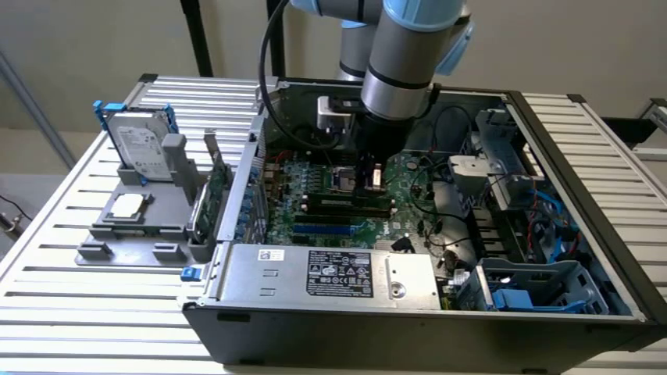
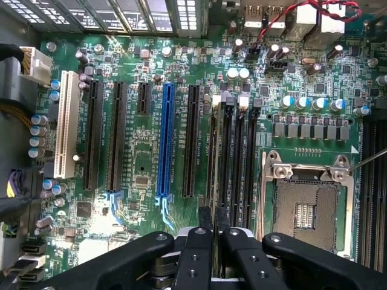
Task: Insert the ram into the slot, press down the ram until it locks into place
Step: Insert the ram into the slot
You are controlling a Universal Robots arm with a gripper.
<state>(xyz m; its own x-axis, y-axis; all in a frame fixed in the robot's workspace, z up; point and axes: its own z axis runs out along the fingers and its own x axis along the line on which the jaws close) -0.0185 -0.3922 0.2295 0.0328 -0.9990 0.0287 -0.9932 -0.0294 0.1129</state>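
My gripper (image 2: 213, 216) reaches down into the open computer case, low over the motherboard (image 2: 139, 163). Its two black fingers (image 2: 204, 217) stand close together with a thin strip, the ram (image 2: 213, 154), seen edge-on below them. The ram runs along the outermost of the parallel black memory slots (image 2: 225, 163), the one next to a black expansion slot. I cannot tell how deep it sits in the slot, or how the end clips stand. In the exterior view the gripper (image 1: 370, 178) hangs over the memory slots (image 1: 344, 205).
A blue connector slot (image 2: 164, 139) and a white slot (image 2: 65, 124) lie beside the memory slots, with the open processor socket (image 2: 308, 205) on the other side. The power supply (image 1: 323, 273) fills the case front. Outside, a grey holder carries a hard drive (image 1: 140, 144) and a green expansion card (image 1: 214, 195).
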